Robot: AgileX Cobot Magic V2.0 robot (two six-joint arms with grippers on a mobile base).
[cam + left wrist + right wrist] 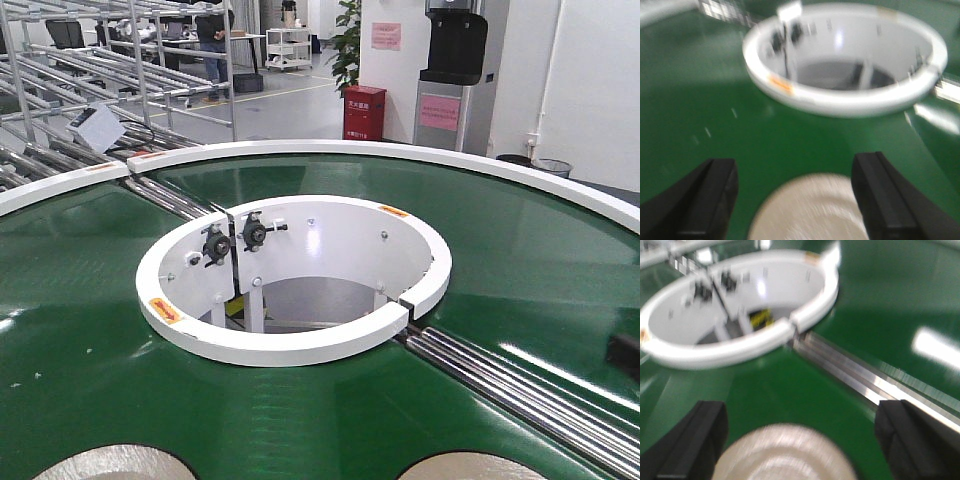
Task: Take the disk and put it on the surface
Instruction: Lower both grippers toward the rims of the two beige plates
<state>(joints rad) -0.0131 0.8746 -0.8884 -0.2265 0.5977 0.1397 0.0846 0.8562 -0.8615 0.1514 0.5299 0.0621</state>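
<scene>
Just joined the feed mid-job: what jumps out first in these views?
The big white ring at the centre of the glossy green conveyor belt dominates every view. Next come two pale disks lying on the belt, cut off at the bottom of the front view. The left gripper and the right gripper are both open, well above the belt. Both wrist views are blurred.

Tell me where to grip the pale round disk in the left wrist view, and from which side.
Probably best: take the pale round disk by its rim at two opposite edges, coming from above. It lies flat on the green conveyor belt, and the open left tool is still well above the belt.
</scene>
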